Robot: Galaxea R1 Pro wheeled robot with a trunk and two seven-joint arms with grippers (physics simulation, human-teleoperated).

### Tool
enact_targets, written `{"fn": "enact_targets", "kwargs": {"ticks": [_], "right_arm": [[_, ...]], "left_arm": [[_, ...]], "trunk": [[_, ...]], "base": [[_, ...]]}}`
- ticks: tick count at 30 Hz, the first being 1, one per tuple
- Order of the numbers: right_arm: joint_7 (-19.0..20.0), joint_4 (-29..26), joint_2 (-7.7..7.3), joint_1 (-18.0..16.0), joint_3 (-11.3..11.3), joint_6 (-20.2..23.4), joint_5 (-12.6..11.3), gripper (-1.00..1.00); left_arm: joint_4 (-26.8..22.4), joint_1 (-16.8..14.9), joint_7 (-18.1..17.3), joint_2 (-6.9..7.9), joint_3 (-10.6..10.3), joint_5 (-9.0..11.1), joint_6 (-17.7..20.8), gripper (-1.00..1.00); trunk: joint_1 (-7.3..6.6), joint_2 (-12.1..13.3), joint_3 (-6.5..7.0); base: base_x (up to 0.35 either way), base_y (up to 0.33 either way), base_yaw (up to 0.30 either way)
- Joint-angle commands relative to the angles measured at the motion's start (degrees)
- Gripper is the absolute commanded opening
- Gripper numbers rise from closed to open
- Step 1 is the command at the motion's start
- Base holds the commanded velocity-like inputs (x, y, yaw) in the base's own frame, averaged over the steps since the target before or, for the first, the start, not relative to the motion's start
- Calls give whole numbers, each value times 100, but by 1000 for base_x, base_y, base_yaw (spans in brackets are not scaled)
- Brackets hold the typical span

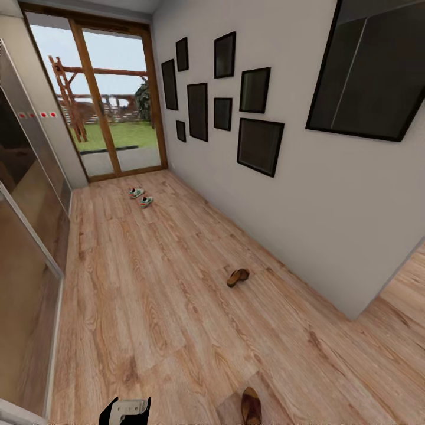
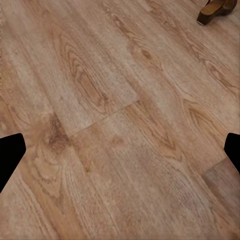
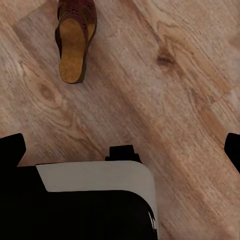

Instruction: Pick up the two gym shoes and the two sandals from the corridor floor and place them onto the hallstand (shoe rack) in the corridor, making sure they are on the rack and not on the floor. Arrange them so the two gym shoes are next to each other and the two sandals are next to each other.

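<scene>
Corridor floor [image 1: 147,307], light wood planks, runs from the robot toward a glass door [image 1: 112,100] at the far end. Four shoes lie on it, none on any rack.

Gym shoes [image 1: 141,197]: two white sneakers with green stripes, far down the corridor just short of the door, near each other but apart. Long axes roughly parallel, slanted across the planks; too small to tell toe from heel.

Far sandal [image 1: 238,277]: mid-corridor, near the right-hand wall [image 1: 307,224], lying on the floor with long axis diagonal, one end toward that wall and the door. In the left wrist view it shows as a brown piece at the frame corner [image 2: 216,10].

Near sandal [image 1: 251,406]: close to the robot at the bottom of the head view, long axis running about along the corridor. Right wrist view shows it flat, sole down, tan insole up, dark brown strap at one end [image 3: 74,40], with the rounded open end toward the camera.

Open room: wide bare floor between sandals and sneakers. Left edge is a glossy sliding panel [image 1: 26,224]; right edge is the wall with dark frames [image 1: 260,144], which ends at a corner near the robot.

Left gripper [image 2: 120,150]: fingertips at opposite frame edges, spread wide, nothing between them, over bare planks. Right gripper [image 3: 120,145]: also spread wide and empty, over floor and a white robot part [image 3: 100,180].
</scene>
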Motion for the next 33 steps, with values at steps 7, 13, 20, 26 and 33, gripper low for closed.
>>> {"fn": "enact_targets", "kwargs": {"ticks": [7,13,20,26,33], "right_arm": [[-3,0,1,-1,-8,-15,-6,100],[-1,0,1,-1,-8,-15,-6,100],[-2,0,3,-1,-8,-15,-6,100],[-2,0,2,-1,-8,-15,-6,100],[-3,1,6,-1,-3,-15,-6,100]], "left_arm": [[2,-2,-3,-2,3,1,-17,100],[1,-2,-3,-2,3,-1,-17,100],[3,-2,-3,-1,3,-2,-17,100],[3,-2,-3,-2,3,-4,-17,100],[0,-2,-3,1,3,-5,-17,100]], "trunk": [[-1,-2,-4],[-1,-2,-4],[-1,-2,-4],[-1,-2,-4],[-1,-2,-4]], "base": [[-27,39,-1],[-2,3,0],[-12,0,0],[-109,0,0],[-18,0,0]]}}
